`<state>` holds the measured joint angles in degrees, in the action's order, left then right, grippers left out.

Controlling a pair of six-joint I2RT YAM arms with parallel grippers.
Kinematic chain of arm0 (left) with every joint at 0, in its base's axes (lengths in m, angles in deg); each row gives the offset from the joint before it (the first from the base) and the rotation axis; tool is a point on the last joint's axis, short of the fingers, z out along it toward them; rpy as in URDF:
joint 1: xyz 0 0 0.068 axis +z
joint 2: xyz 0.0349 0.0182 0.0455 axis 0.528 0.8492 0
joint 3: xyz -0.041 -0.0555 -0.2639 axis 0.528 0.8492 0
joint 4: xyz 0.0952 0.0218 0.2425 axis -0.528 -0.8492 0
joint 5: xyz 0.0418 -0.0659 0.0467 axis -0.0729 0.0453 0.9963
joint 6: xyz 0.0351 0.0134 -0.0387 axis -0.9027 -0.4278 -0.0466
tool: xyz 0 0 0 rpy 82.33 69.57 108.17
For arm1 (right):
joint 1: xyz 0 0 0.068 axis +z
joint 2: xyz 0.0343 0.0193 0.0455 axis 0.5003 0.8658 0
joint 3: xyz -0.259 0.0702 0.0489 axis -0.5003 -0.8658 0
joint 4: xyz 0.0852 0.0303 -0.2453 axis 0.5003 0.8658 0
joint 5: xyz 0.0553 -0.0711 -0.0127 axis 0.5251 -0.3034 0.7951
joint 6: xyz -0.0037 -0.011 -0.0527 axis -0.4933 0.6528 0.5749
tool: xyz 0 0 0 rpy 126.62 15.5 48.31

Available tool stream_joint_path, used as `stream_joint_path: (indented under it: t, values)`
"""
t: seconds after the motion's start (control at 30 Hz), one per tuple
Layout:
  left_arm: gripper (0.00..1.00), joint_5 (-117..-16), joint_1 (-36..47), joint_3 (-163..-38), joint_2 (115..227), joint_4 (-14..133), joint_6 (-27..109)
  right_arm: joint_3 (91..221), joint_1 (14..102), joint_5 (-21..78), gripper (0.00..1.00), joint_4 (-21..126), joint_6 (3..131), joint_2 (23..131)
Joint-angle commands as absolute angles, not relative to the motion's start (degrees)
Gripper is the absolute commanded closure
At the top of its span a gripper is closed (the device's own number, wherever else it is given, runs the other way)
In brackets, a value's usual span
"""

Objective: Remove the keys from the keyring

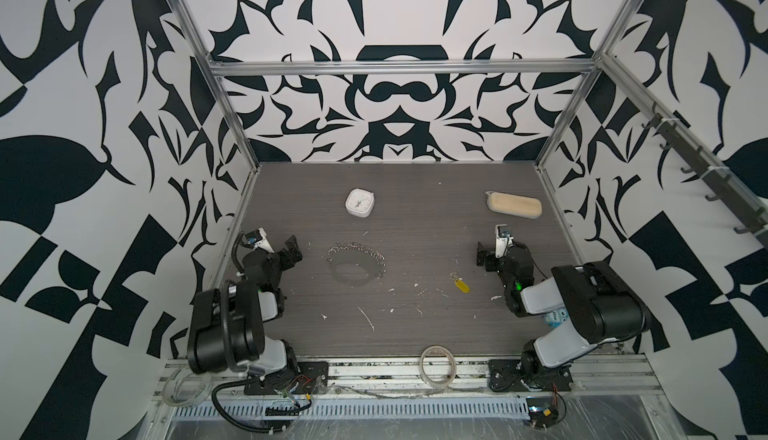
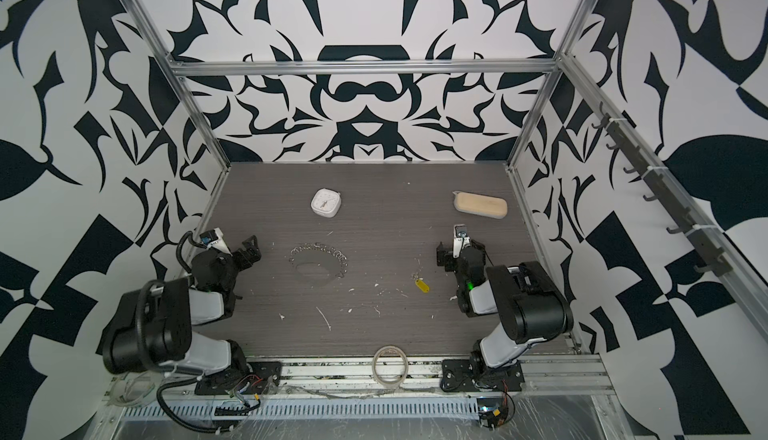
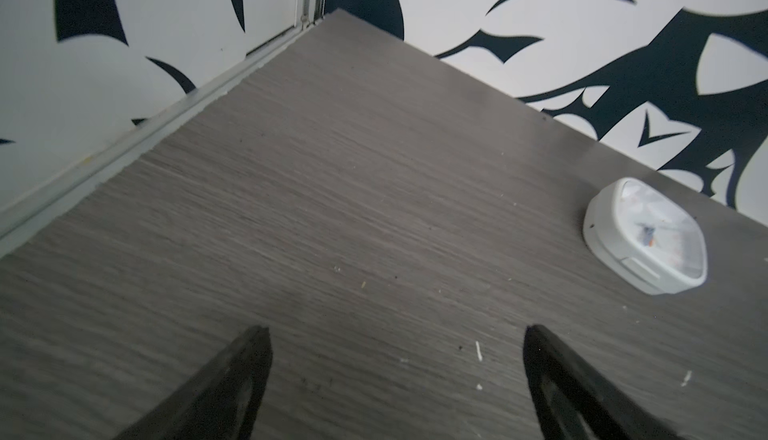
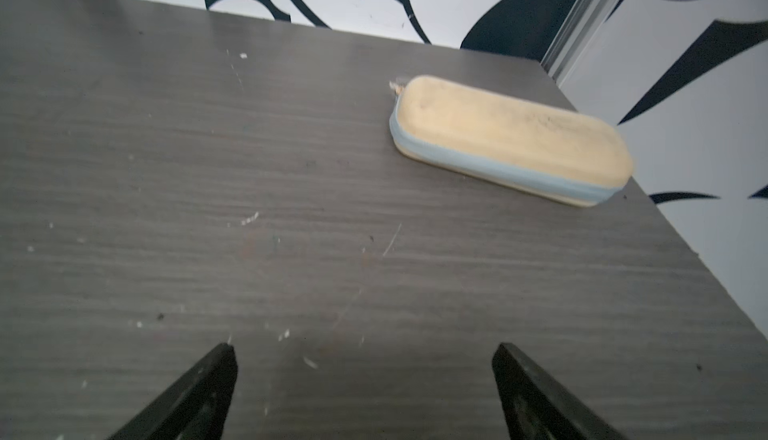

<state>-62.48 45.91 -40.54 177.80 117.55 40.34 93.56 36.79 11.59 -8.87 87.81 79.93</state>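
The keyring, a floppy loop of small silvery rings, lies left of the table's middle. The keys, a yellow tag on a small metal ring, lie apart from it towards the right. My left gripper hovers left of the chain, open and empty. My right gripper hovers to the right of the tag and a little farther back, also open and empty. In each wrist view the gripper shows only bare table between its fingers; the keyring and the keys are out of those views.
A white square clock sits at the back left. A beige zip pouch lies at the back right. A translucent tape roll rests on the front rail. White scraps dot the near table.
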Motion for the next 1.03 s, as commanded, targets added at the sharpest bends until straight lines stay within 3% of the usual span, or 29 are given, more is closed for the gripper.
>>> stream_joint_path:
  t: [0.0,0.1,0.27,1.0]
  values:
    - [0.01,-62.49,44.65,-40.43,182.49,133.07,37.52,95.81,36.61,14.3,0.0,-7.14,88.61,78.31]
    - [0.01,-63.34,43.88,-43.23,176.94,118.95,35.51,96.48,36.59,13.26,0.0,-6.25,88.22,78.58]
    - [0.01,-70.71,43.54,-49.11,178.22,110.22,32.47,99.4,36.36,8.06,0.0,-0.44,85.71,78.43]
    - [0.01,-69.32,43.06,-48.76,178.77,112.15,32.57,99.5,36.28,9.43,0.0,-0.63,86.33,78.53]
